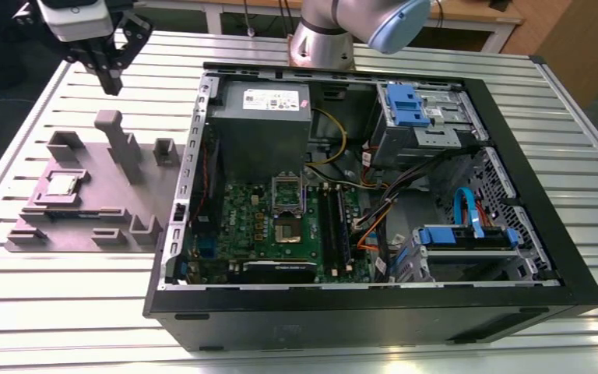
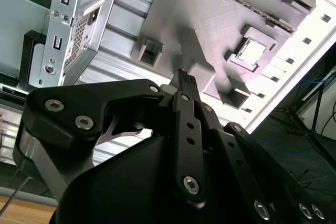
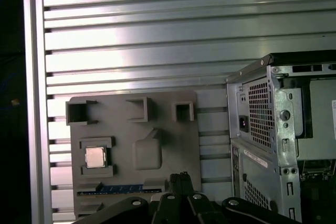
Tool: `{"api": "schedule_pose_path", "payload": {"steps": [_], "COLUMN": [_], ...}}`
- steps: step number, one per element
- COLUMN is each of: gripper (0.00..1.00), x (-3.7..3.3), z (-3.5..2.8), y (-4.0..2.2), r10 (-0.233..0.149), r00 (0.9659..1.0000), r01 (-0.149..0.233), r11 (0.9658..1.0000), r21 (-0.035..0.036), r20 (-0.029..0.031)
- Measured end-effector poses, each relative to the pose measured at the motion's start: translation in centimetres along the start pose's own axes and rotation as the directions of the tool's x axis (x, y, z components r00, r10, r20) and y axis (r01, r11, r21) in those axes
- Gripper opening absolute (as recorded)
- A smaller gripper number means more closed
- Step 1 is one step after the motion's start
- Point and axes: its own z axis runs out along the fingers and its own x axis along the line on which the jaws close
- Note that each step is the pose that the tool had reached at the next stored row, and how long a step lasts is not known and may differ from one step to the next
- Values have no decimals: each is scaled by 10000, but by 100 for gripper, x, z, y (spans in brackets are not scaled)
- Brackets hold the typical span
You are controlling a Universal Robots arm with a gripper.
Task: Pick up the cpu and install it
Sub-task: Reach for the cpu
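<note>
The cpu (image 1: 63,185) is a small square silvery chip lying in a raised pocket of a grey holder plate (image 1: 89,204) at the exterior view's left. Both wrist views also look down on the cpu (image 2: 252,52) (image 3: 94,157) and the holder plate (image 2: 210,19) (image 3: 163,129). My gripper (image 1: 110,84) hangs well above the table beyond the plate's far end, apart from the chip. Its black fingers (image 2: 185,80) (image 3: 181,178) are shut together with nothing between them. The motherboard's shiny socket frame (image 1: 286,204) lies inside the open computer case (image 1: 382,312).
The case fills the middle and the exterior view's right, with a grey power supply (image 1: 262,117), blue drive bays (image 1: 419,105) and loose cables. Tall grey posts (image 1: 121,152) stand on the holder plate. The slatted metal table (image 1: 71,312) ends close beside the plate.
</note>
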Motion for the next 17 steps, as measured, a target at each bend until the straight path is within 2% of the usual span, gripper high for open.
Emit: {"api": "schedule_pose_path", "payload": {"steps": [17], "gripper": [10], "x": [48], "z": [1], "y": [-4], "r10": [0], "r00": [10000], "r01": [0], "r11": [10000], "r21": [0], "r20": [1]}}
